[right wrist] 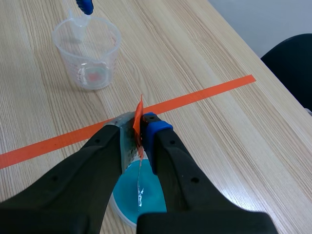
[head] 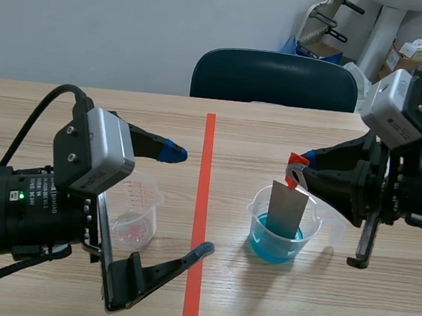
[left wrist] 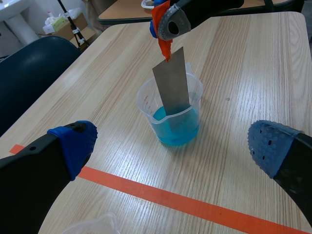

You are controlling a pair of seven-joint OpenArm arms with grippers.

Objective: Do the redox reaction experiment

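Right gripper (head: 298,166) pressed onto the orange-red tab (head: 292,175) at the head of a grey metal strip (head: 288,210), pinching it from the side. Strip hanging straight below those fingertips, long axis close to upright with a slight lean, lower end dipped in the blue liquid (head: 276,246) inside the clear beaker (head: 312,229). Beaker standing on the worktop (head: 273,130) to the right of the tape line, directly under the holding arm. Left gripper (head: 188,201) spread wide with nothing between its pads, raised and mostly left of the line, beside a second clear cup (head: 137,211) holding only a pinkish trace. Clearly nearer to the strip: the right arm, already on it. Judged from this, strip mid-immersion; any next move best made up or down along that upright axis, keeping off the beaker's rim to avoid tipping it
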